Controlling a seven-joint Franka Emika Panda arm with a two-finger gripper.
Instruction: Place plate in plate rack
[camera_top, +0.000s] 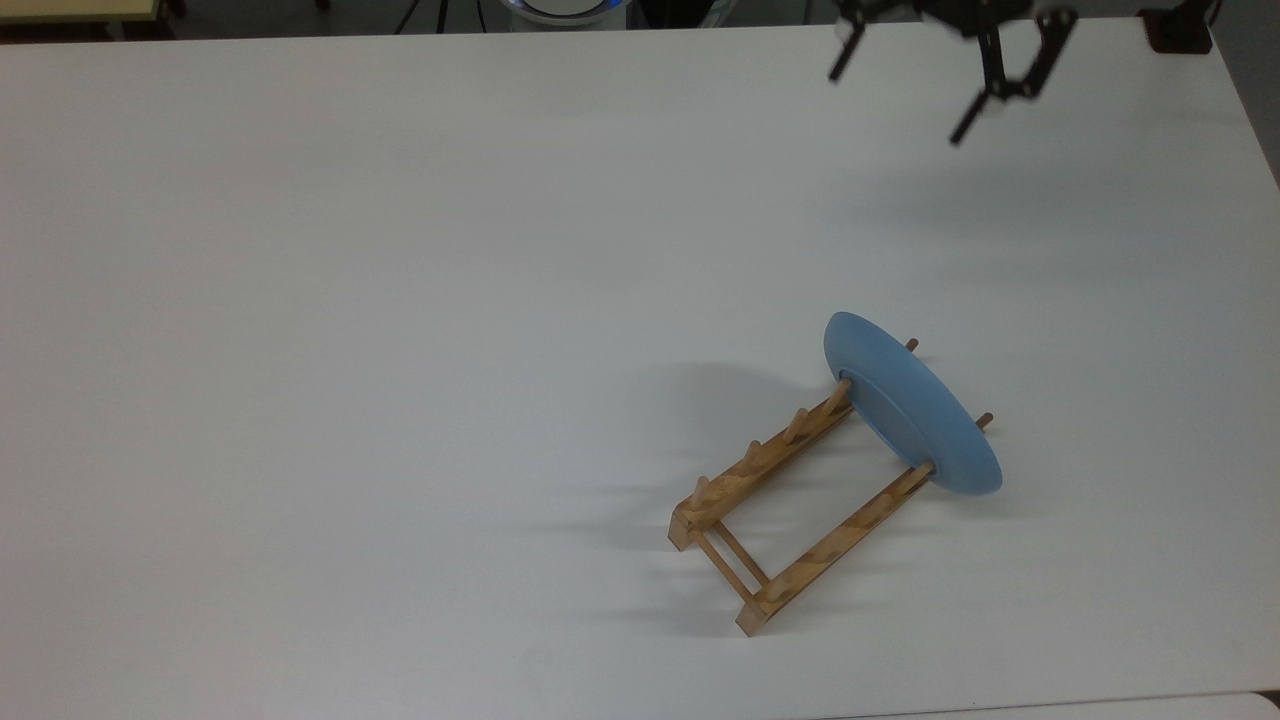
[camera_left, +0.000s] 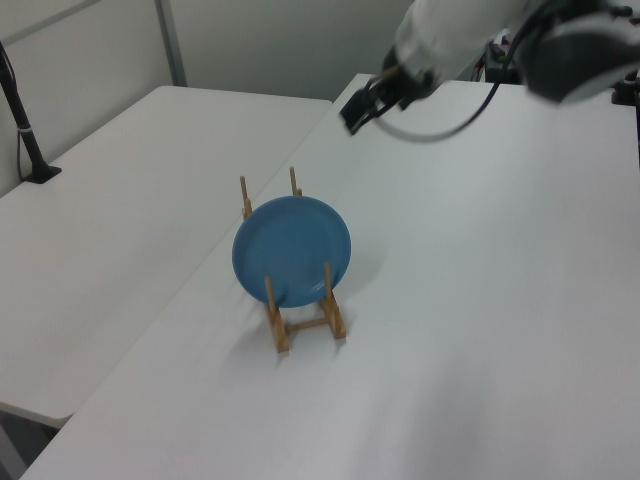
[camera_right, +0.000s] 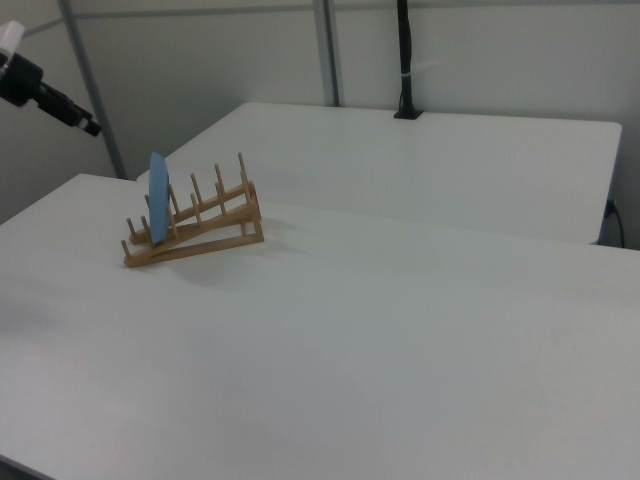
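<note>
Plate (camera_top: 915, 415) upright in plate rack (camera_top: 790, 500) end slot — fingers (camera_top: 968, 128) spread, empty, well above.

A broad, matte white surface (camera_top: 400, 300) fills the room's foreground; a second white table (camera_right: 420, 165) stands beside it, bearing a black upright pole (camera_right: 404, 60), before pale grey walls (camera_right: 500, 50).
</note>
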